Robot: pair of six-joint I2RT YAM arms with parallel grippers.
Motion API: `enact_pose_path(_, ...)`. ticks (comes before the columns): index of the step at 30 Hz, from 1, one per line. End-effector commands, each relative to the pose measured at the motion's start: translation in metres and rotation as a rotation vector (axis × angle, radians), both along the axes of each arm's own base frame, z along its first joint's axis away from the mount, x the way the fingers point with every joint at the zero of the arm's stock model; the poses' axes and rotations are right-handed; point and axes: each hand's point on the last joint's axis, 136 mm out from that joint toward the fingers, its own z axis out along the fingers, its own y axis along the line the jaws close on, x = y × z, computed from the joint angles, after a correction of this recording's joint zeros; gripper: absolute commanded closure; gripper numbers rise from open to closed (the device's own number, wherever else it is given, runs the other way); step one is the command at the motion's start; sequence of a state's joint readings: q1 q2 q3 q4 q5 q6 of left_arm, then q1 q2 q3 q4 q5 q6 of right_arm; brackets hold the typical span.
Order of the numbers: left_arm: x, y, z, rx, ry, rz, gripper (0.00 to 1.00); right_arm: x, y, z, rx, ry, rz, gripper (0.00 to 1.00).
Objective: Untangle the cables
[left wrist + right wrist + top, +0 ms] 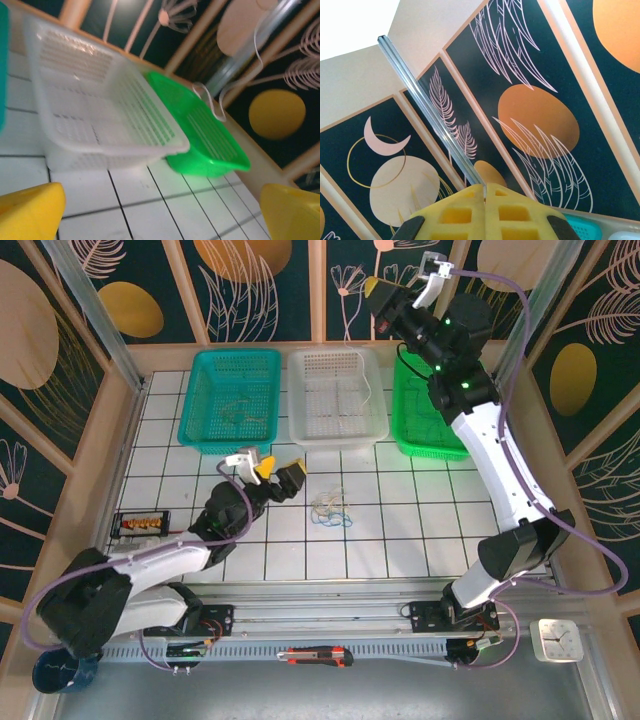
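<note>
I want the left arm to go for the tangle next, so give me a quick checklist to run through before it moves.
1. Left gripper open: ok, yellow fingers wide apart.
2. Small pile of thin blue and whitish cables within easy reach: ok, on the white tiled table just right of the left gripper.
3. Cables separated: not ok, loops overlap.
4. Right gripper out of the way: ok, raised above the green plastic basket.
5. Right gripper holding something: cannot tell; pads shut, and a thin white cord hangs over the white basket.
</note>
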State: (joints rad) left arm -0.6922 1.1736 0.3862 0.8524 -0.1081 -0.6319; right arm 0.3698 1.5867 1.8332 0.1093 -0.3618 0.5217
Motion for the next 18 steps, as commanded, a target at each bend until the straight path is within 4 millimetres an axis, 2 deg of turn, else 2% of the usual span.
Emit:
enact_pose_path(1, 0.011, 0.030, 0.008, 0.058, 0.006, 0.169, 0.01, -0.001, -0.003, 0.011, 0.008, -0.054, 0.006, 1.00)
enact_pose_path(5, 0.019, 0.049, 0.013, 0.051, 0.082, 0.220, 0.01, 0.015, 0.000, 0.003, -0.002, -0.047, 0.003, 1.00)
enact_pose_path(10, 0.031, 0.057, 0.023, -0.004, 0.160, 0.181, 0.01, 0.043, 0.009, -0.017, -0.027, -0.045, 0.010, 1.00)
enact_pose_path(15, 0.042, 0.050, 0.049, 0.018, 0.169, 0.141, 0.01, 0.077, 0.019, -0.052, -0.061, 0.002, 0.023, 1.00)
enact_pose_path(18, 0.050, 0.045, 0.064, 0.033, 0.171, 0.109, 0.01, 0.096, 0.026, -0.081, -0.088, 0.043, 0.028, 1.00)
